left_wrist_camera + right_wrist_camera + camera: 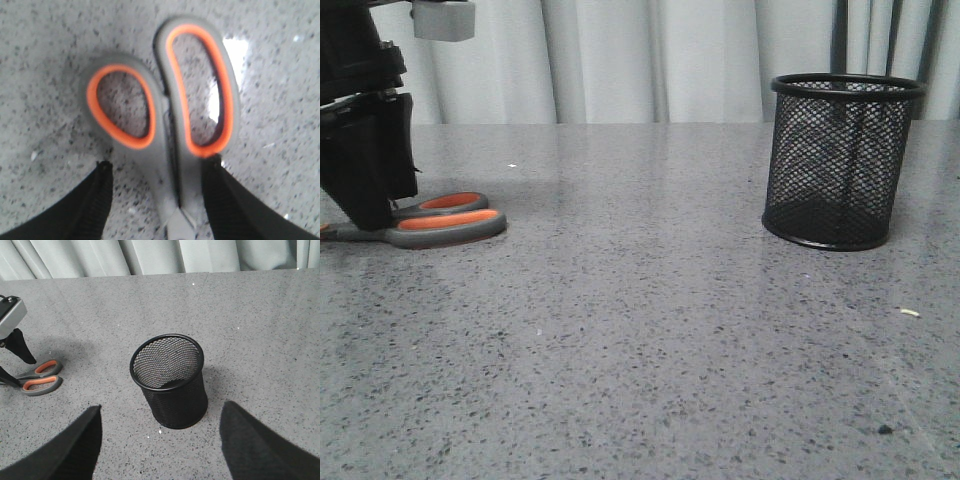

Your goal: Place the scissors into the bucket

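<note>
The scissors (445,222) lie flat on the table at the far left, grey handles with orange-lined loops pointing right; their blades are hidden behind my left gripper (365,215). In the left wrist view the scissors (170,125) lie between the fingers of the left gripper (158,165), which is open and straddles the neck below the loops; one finger (225,200) is against the handle, the other (90,205) stands apart. The bucket (840,160), a black mesh cup, stands upright and empty at the right. My right gripper (161,407) is open and empty, hovering above and just short of the bucket (170,380).
The grey speckled table (640,330) stretches between scissors and bucket. A pale curtain (650,60) hangs behind the table's far edge. Small crumbs (910,312) lie at the front right.
</note>
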Robot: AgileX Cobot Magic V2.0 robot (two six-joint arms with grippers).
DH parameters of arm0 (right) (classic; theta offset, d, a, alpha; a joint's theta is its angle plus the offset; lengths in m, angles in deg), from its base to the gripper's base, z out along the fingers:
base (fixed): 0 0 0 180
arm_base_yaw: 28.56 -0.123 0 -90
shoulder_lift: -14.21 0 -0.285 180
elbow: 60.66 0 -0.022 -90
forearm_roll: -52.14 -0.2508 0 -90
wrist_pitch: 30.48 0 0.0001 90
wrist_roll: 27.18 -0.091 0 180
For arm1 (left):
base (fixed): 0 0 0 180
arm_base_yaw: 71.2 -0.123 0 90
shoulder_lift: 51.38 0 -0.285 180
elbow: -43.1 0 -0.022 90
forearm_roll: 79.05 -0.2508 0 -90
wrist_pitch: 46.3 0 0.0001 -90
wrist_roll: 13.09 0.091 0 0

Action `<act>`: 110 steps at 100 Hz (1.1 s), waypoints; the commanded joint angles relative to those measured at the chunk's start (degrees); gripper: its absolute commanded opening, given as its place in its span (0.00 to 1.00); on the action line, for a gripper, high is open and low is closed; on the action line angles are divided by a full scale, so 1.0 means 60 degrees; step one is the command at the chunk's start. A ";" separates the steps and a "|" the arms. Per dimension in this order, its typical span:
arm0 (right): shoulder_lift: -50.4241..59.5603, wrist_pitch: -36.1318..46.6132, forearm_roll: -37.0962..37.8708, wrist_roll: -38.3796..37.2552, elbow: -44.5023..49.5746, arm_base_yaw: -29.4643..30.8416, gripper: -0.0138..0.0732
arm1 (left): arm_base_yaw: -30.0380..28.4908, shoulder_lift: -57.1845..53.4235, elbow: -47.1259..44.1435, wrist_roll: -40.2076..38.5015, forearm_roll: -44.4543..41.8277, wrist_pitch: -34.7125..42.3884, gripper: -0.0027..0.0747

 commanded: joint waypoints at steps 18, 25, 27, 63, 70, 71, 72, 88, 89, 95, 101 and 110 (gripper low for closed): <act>-0.0095 0.0756 0.0010 0.0096 -0.0247 -0.0012 0.67 | 0.0042 -0.0363 0.0214 -0.0128 0.0381 -0.0590 0.52; -0.0095 0.0756 0.0010 0.0096 -0.0247 -0.0012 0.67 | 0.0042 -0.0363 0.0214 -0.0384 0.0381 -0.0590 0.52; -0.0095 0.0756 0.0010 0.0096 -0.0247 -0.0012 0.67 | 0.0042 -0.0363 0.0214 -0.0471 0.0381 -0.0590 0.52; -0.0095 0.0763 0.0010 0.0096 -0.0247 -0.0012 0.67 | 0.0042 -0.0714 0.0214 -0.0614 0.0161 -0.0590 0.52; -0.0095 0.0763 0.0010 0.0096 -0.0247 -0.0012 0.67 | 0.0042 -0.0806 0.0214 -0.0629 0.0086 -0.0590 0.52; -0.0095 0.0763 0.0010 0.0096 -0.0247 -0.0012 0.67 | 0.0042 -0.0828 0.0214 -0.0637 0.0086 -0.0590 0.52; -0.0095 0.0763 0.0010 0.0096 -0.0247 -0.0012 0.67 | 0.0042 -0.0831 0.0214 -0.0690 0.0086 -0.0590 0.52; -0.0095 0.0739 0.0010 0.0096 -0.0247 -0.0012 0.67 | 0.0042 -0.0846 0.0214 -0.1115 0.0063 -0.0590 0.53; -0.0095 0.0739 0.0010 0.0096 -0.0247 -0.0012 0.67 | 0.0042 -0.0846 0.0214 -0.1115 0.0063 -0.0590 0.53; -0.0095 0.0717 0.0010 0.0096 -0.0247 -0.0012 0.67 | 0.0042 -0.0846 0.0196 -0.1115 0.0021 -0.0590 0.53; -0.0095 0.0702 0.0010 0.0096 -0.0247 -0.0033 0.67 | 0.0042 -0.0846 0.0196 -0.1115 -0.0032 -0.0590 0.53; -0.0095 0.0722 0.0010 0.0096 -0.0247 -0.0176 0.67 | 0.0042 -0.0846 0.0196 -0.1115 -0.0206 -0.0590 0.53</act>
